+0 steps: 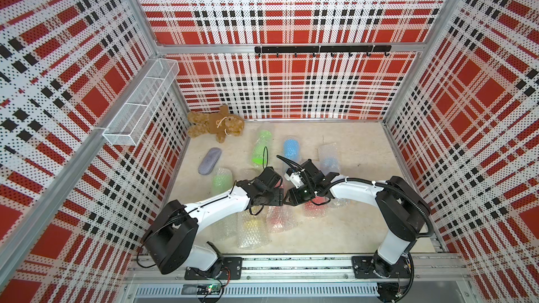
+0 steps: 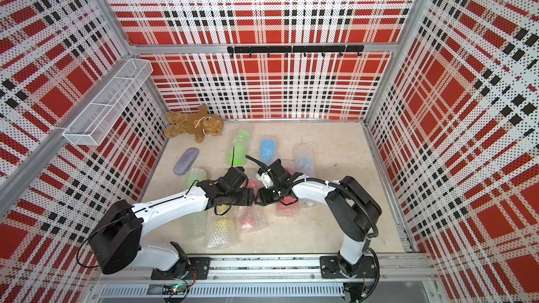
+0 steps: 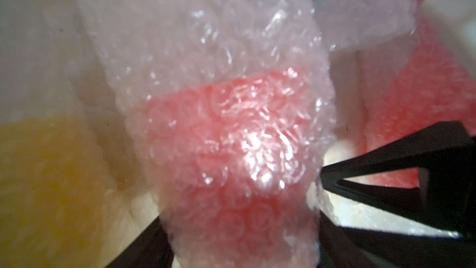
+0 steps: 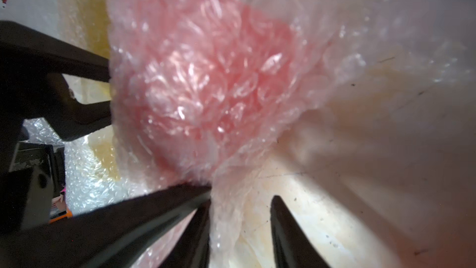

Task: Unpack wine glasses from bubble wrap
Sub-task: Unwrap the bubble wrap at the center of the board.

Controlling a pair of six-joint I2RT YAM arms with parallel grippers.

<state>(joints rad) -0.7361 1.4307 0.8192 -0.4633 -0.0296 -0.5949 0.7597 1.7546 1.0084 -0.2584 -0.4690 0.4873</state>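
1. We're over the middle of the worktop [image 1: 355, 228], where both arms stand nose to nose above one parcel. It is the red goblet [image 3: 226, 150], lying on its side inside its bubble wrap [image 3: 206, 47].
2. In both top views the parcel sits right under the meeting point. The wrapped yellow goblet [image 1: 251, 225] is just beside it on the left arm's side, and a second red goblet [image 1: 316, 203] lies on the right arm's side.
3. Its long axis runs from the near rail towards the back wall, so each arm comes at it from a flank, across that axis. Neither arm is nearer.
4. The left claw [image 2: 246, 198] is spread wide, with a finger on either side of the wrapped goblet. We cannot tell whether it is squeezing or only straddling.
5. The right claw [image 4: 240, 199] shows a narrow gap with the loose edge of the wrap standing in it. One finger touches the film and the other sits just clear, so it is not a pinch yet.
6. Everything turns on that flap, which lies on the right claw's side of the goblet. By our reckoning, once it is nipped the pull should go sideways, away from the left claw and across the long axis. That way the sheet unrolls instead of dragging the goblet along. The film looks thin and slick, so it could slip free.
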